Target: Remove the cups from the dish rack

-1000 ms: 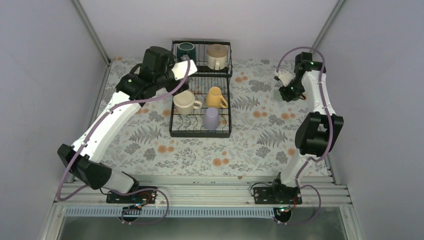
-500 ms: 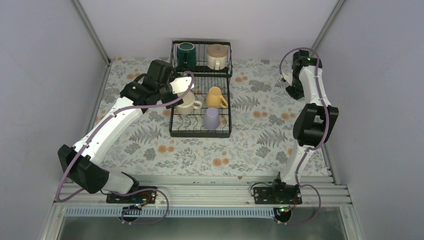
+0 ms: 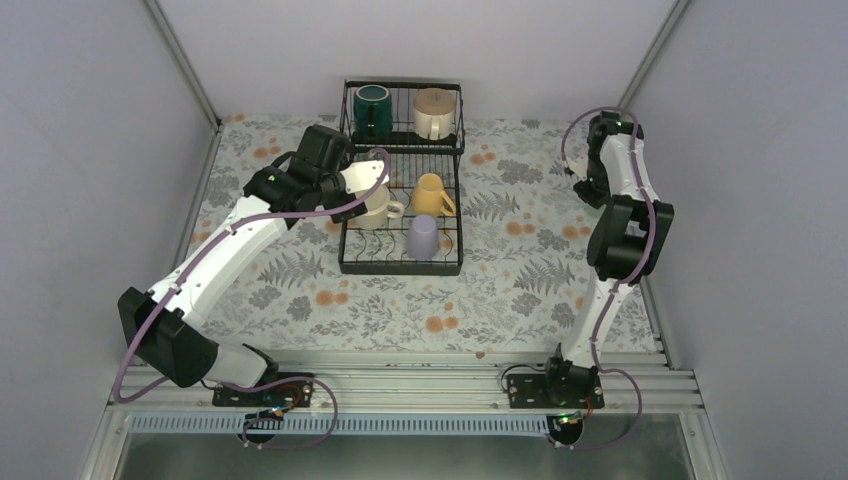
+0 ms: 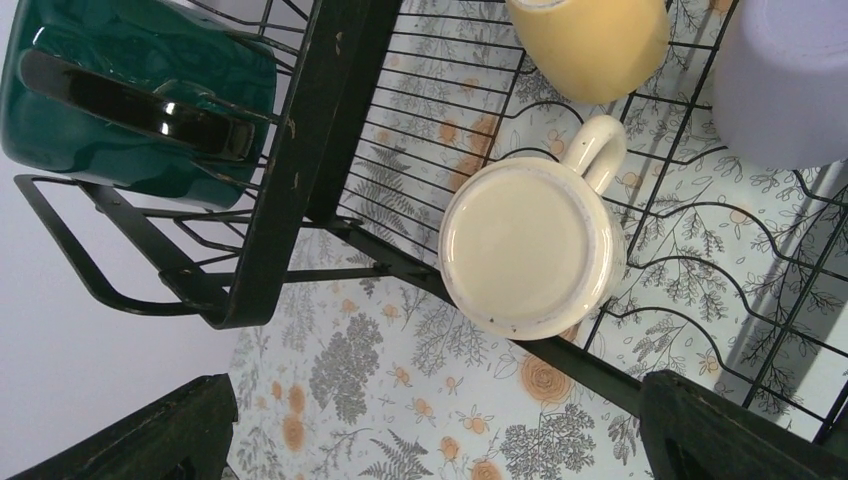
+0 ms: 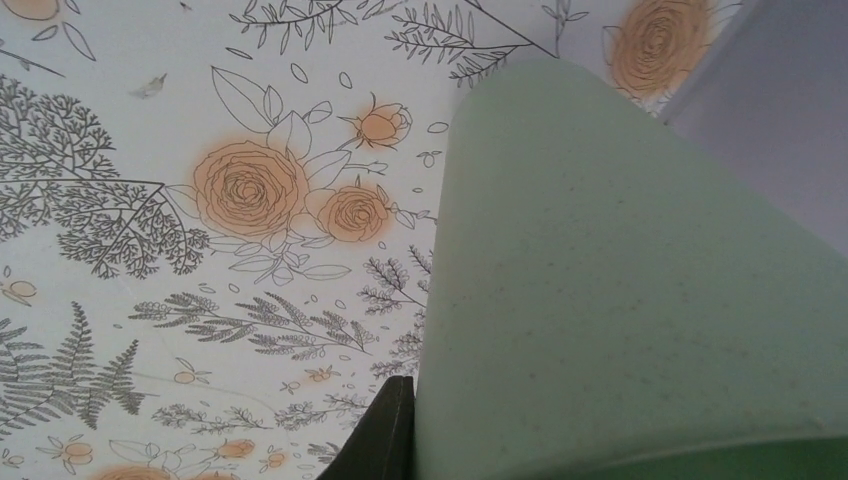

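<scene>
From the top, one dish rack is seen, and five cups are counted in it. The left gripper is hung right over the cream cup, which is partly hidden under it. The yellow cup is just beside the gripper and the lavender cup is a bit further off. The dark green cup and the tan cup are set beyond it in the raised basket. The right arm is folded up well apart from the rack, and its tip is hidden.

From the left wrist, the two fingers are seen spread wide apart, and nothing is held. The cream cup is set upside down straight ahead, between them, with its handle pointed away. The cup is judged to be hard, smooth and a bit slippery, light to lift, and easy to break if dropped. It is best taken across its round sides.

From the right wrist, one mint green cup is seen very close to the right gripper, with the flowered table behind it. Only one dark finger is seen, touching the cup, but the cup is clamped in the gripper. Six cups are counted in all
</scene>
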`<action>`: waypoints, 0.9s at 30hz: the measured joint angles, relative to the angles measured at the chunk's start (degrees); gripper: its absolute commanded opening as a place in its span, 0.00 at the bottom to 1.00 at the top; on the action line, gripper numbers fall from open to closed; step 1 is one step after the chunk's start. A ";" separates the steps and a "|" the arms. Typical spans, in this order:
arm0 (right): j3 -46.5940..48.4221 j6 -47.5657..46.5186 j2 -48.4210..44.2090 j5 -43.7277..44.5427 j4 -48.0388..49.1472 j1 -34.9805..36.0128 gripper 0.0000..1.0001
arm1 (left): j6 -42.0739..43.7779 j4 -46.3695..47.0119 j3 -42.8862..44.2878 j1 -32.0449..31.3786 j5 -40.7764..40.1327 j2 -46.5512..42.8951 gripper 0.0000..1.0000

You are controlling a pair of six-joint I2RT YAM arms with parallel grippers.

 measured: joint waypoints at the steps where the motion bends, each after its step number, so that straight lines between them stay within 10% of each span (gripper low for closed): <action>1: 0.13 -0.09 0.50 -0.37 0.00 -0.20 0.04 | -0.02 0.00 0.00 0.00 0.13 0.00 1.00; 8: 2.29 -0.63 3.37 -2.23 0.24 -0.85 0.05 | -0.31 0.02 -0.11 0.00 0.81 0.74 1.00; 16: 3.72 -0.98 4.76 -3.37 1.77 -0.96 0.51 | -0.76 -0.02 -0.85 -0.02 1.22 1.97 1.00; 27: 4.46 -1.25 0.50 -2.97 5.35 -0.94 0.64 | -1.95 0.04 -0.87 -1.60 1.97 1.99 1.00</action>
